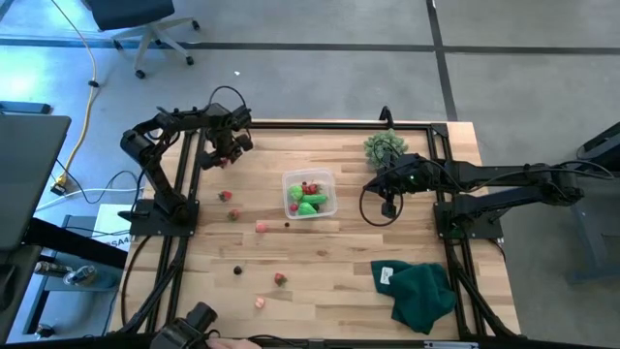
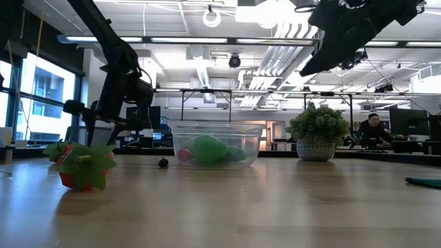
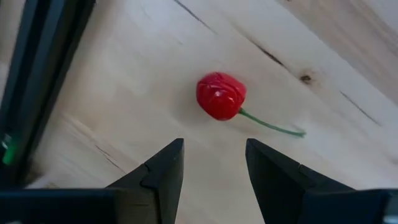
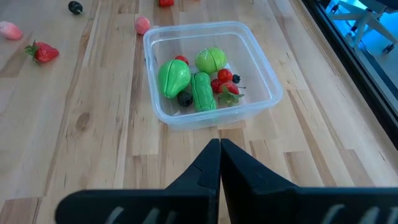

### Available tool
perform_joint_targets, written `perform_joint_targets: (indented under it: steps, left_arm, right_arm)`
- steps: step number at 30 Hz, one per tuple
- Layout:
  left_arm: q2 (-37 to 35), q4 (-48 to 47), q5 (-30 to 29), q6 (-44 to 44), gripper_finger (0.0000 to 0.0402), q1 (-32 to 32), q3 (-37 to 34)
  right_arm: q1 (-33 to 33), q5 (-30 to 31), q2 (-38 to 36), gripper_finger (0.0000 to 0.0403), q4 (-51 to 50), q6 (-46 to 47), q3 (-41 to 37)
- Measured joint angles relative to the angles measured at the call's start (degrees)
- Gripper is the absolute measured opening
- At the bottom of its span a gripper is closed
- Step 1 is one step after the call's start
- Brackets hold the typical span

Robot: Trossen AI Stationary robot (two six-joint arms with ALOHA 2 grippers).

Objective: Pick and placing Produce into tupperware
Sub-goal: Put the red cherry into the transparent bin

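My left gripper (image 3: 214, 148) (image 1: 230, 155) stands open at the table's far left, pointing down. A red cherry (image 3: 221, 95) with a green stem lies on the wood just ahead of its fingertips, untouched. The clear tupperware (image 1: 309, 176) (image 4: 217, 118) sits mid-table. It holds green pieces, red bits and a dark berry. My right gripper (image 4: 219, 146) (image 1: 376, 184) hangs shut just right of it, above the table. Loose produce lies on the wood: strawberries (image 1: 225, 195) (image 1: 280, 279), pink bits (image 1: 261, 227) (image 1: 260, 302) and a dark berry (image 1: 238, 270).
A spiky grey-green bush (image 1: 385, 145) stands at the far edge, right of the tupperware. A dark green cloth (image 1: 418, 291) lies bunched at the near right. Black frame rails (image 1: 184, 174) run along the table's left and right sides, close to my left gripper.
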Motion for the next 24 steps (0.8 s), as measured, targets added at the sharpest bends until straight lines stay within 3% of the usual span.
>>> perform_joint_targets:
  steps: [7,16,24]
  left_arm:
    - [0.0,1.9,2.0,-2.1,0.0161,2.2,0.0]
    - [0.0,1.4,9.9,-3.5,0.0161,5.9,0.0]
    - [-4.2,1.6,9.7,-7.3,0.0161,5.8,0.0]
  right_arm:
    - [0.0,0.0,0.0,0.0002,0.0,0.0,0.0]
    - [0.0,0.0,0.0,0.0002,0.0,0.0,0.0]
    - [0.0,0.0,0.0,0.0002,0.0,0.0,0.0]
